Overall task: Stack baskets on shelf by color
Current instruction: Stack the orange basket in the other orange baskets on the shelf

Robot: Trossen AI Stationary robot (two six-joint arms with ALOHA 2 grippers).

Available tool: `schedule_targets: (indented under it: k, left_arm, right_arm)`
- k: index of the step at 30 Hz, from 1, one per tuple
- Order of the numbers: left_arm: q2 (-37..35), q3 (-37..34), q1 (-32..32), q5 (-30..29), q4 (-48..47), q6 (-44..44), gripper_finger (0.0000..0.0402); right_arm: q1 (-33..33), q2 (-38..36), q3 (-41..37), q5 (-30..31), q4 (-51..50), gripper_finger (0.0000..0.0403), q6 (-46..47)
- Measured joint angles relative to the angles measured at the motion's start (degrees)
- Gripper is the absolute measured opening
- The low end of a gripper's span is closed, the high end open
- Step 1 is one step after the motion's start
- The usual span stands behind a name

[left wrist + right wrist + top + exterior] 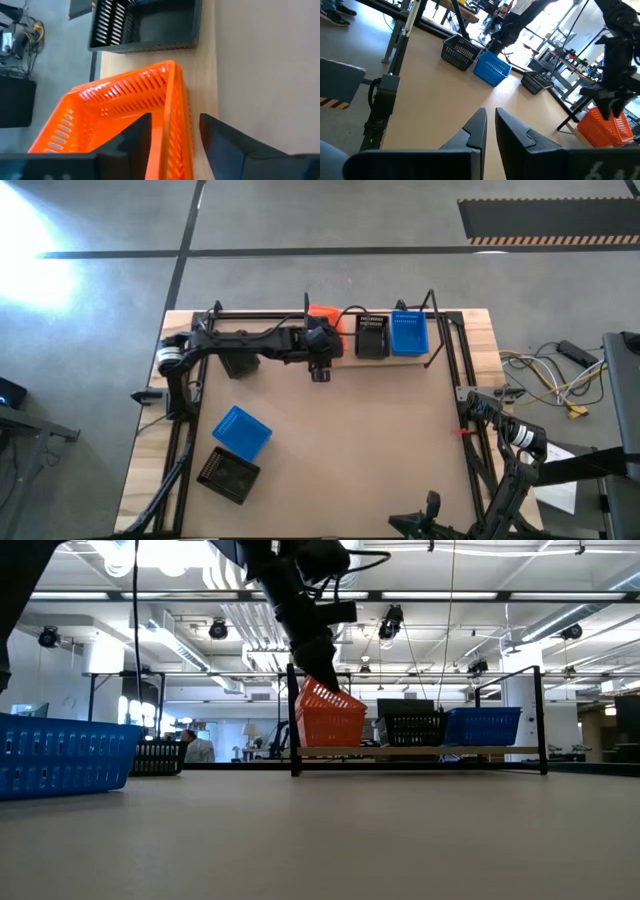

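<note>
My left arm reaches across to the shelf at the table's far edge. Its gripper is closing on an orange basket above the shelf's left end. A black basket and a blue basket stand on their bottoms on the shelf board, to the orange one's right. The orange basket shows tilted in the low view. My right gripper is shut on nothing and waits at the table's near right corner. My left gripper is closing on the orange basket at the rim of the wall that faces the table's near edge. One finger is inside the basket and one outside, coming from above and pointing down. The basket is tilted; whether its bottom touches the board cannot be told.
On the table's left near part lie a blue basket and a black basket; another black basket sits under my left arm. Thin black uprights frame the shelf's ends. The table's middle and right are bare board.
</note>
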Motion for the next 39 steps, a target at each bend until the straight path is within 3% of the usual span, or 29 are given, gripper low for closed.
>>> schedule_targets:
  k: [15,24,39]
  left_arm:
    - [1.6,0.0,-0.1,0.0,0.7,0.7,0.0006]
    - [1.1,0.0,-0.4,0.3,2.2,1.2,0.0006]
    - [1.0,0.0,0.5,11.8,5.3,2.2,0.0008]
  right_arm:
    - [0.0,0.0,-0.1,0.0,-0.1,0.0031,0.2]
    - [0.0,0.0,-0.1,0.0,-0.1,0.0031,0.4]
    - [0.0,0.0,-0.1,-1.2,0.0,0.0031,1.0]
